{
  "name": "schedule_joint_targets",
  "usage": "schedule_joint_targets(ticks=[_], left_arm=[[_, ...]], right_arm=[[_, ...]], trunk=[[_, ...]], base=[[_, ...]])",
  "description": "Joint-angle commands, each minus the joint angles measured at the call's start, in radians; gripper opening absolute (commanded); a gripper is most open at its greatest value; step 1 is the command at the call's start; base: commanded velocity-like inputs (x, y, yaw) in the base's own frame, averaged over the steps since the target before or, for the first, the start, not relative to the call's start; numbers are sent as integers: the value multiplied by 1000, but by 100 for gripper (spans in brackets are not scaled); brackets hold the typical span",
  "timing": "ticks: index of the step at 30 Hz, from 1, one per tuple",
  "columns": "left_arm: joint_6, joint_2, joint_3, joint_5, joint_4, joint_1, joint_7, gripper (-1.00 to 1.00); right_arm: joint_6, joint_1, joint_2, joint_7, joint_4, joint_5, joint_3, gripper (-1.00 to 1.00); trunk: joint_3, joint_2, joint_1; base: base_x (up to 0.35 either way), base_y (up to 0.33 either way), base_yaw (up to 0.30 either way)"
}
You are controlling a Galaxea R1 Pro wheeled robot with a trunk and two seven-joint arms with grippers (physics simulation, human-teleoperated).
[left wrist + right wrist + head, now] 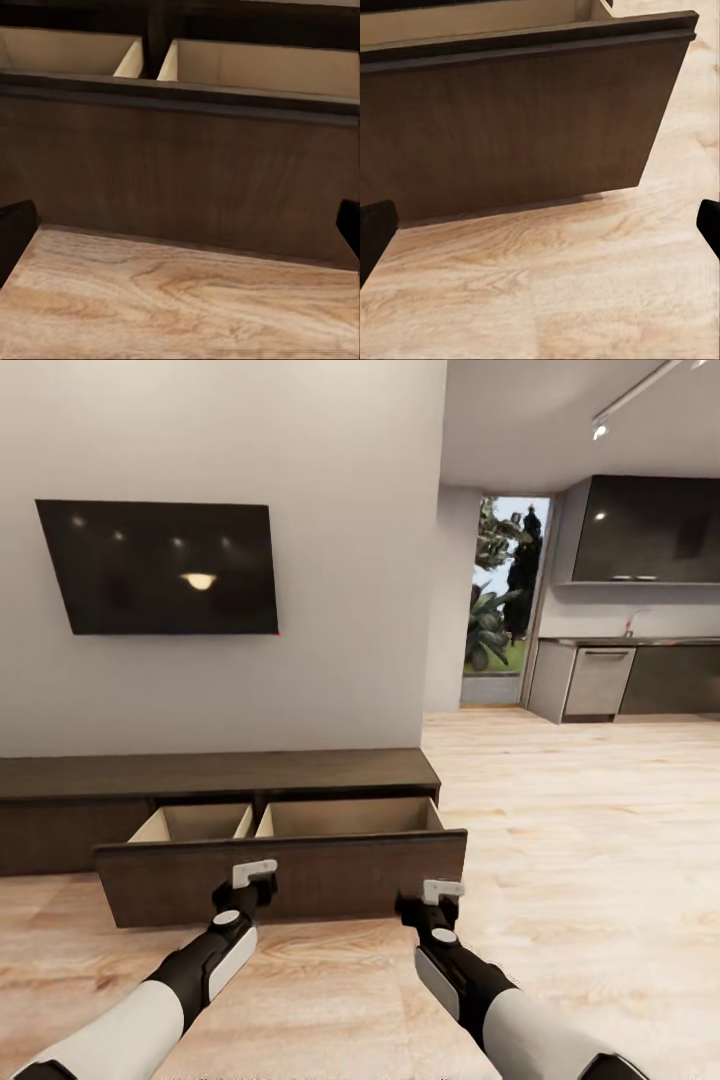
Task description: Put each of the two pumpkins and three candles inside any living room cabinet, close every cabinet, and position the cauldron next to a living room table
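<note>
Both arms reach forward and down toward the pulled-out drawer [280,875] of the cabinet [215,772]. The left gripper [254,874] hangs just before the drawer front, left of its middle, and the right gripper [442,891] sits near the front's right end. Each wrist view shows dark fingertips at opposite edges of the frame with bare floor [560,830] and drawer front between them, so both sets of fingers are spread wide and hold nothing.

That drawer stands open from the cabinet's right half, its front well out over the floor. Behind the front lie two pale compartments [247,64] split by a divider, and what shows of them looks empty, though the front hides their bottoms. Pulled out this far, the drawer seems ready to take the pumpkins and candles from above.

Neither gripper touches the front as far as I can tell. Empty hands level with the front suggest the opening step is done and fetching comes next. Above the cabinet a TV [160,565] hangs on the wall.
</note>
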Motion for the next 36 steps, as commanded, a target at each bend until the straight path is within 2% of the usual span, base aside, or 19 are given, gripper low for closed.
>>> schedule_joint_targets(ticks=[1,9,16,26,36], left_arm=[[-5,1,-9,10,3,-1,6,100],[-30,-2,-10,6,57,-1,-28,100],[-48,-6,-15,5,72,-1,-38,100],[-64,-13,-20,5,73,11,-39,100],[-90,-17,-76,5,73,26,-38,100]], right_arm=[[-10,3,0,-5,3,-9,8,100],[-26,19,1,-4,14,-3,12,100],[-28,24,0,-1,32,-2,12,100],[-42,31,0,1,36,-2,13,100],[-66,39,2,7,34,-1,19,100]], trunk=[[-4,-8,4],[-34,-16,10],[-62,-17,13],[-62,-17,13],[-62,-17,13]], base=[[0,0,0],[0,0,0],[0,0,0],[0,0,0],[83,0,0]])
